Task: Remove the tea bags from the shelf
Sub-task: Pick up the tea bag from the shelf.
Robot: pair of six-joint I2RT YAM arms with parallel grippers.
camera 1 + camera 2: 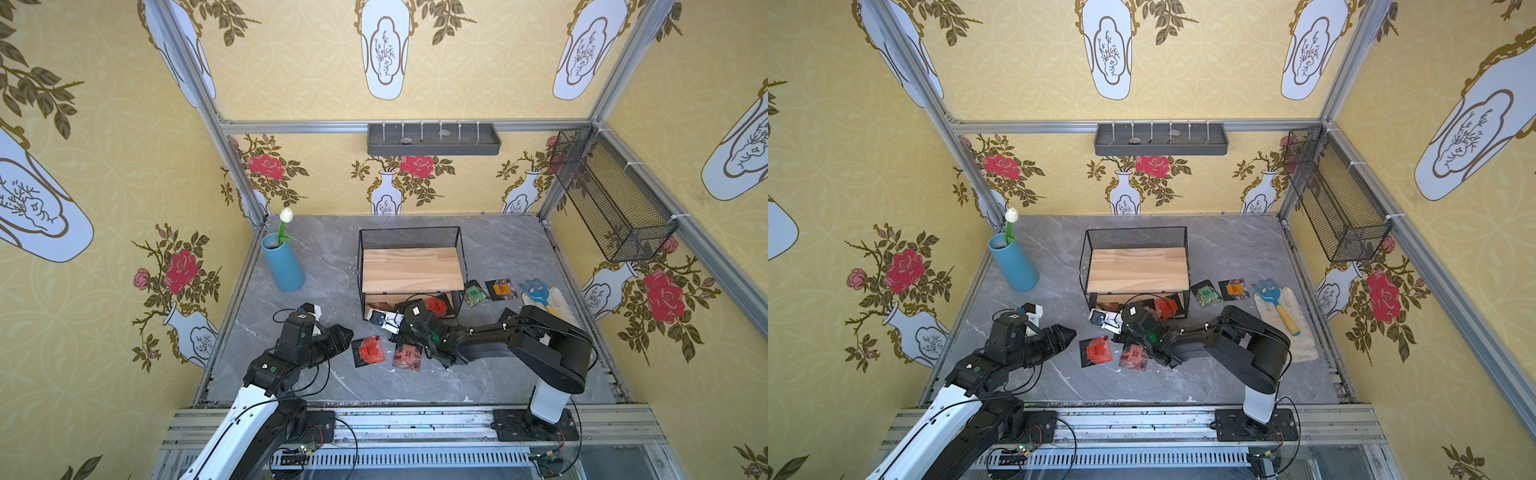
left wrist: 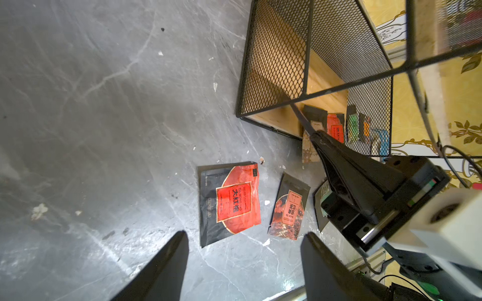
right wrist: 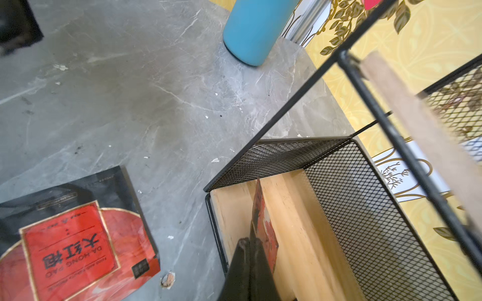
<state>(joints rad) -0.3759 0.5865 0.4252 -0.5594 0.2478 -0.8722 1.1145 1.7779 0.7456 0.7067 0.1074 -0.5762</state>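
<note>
The shelf point(image 1: 411, 270) point(image 1: 1138, 270) stands mid-table, its top board bare. My right gripper point(image 3: 247, 242) point(image 2: 317, 135) reaches into the front left of the lower tier and is shut on a red-brown tea bag point(image 3: 263, 224), which is seen edge-on. More tea bags lie on the lower board point(image 2: 335, 125) point(image 1: 436, 306). On the table in front lie a large red tea bag point(image 1: 368, 351) point(image 2: 234, 203) and a dark red one point(image 1: 407, 356) point(image 2: 288, 208). A green one point(image 1: 476, 293) and an orange one point(image 1: 502, 289) lie right of the shelf. My left gripper point(image 1: 347, 332) point(image 2: 245, 234) hovers open just left of the red bag, holding nothing.
A blue vase point(image 1: 282, 262) with a white tulip stands at the back left. A glove with a blue garden fork point(image 1: 540, 295) lies at the right. A grey wall tray point(image 1: 434, 139) and a black mesh basket point(image 1: 611, 195) hang on the walls.
</note>
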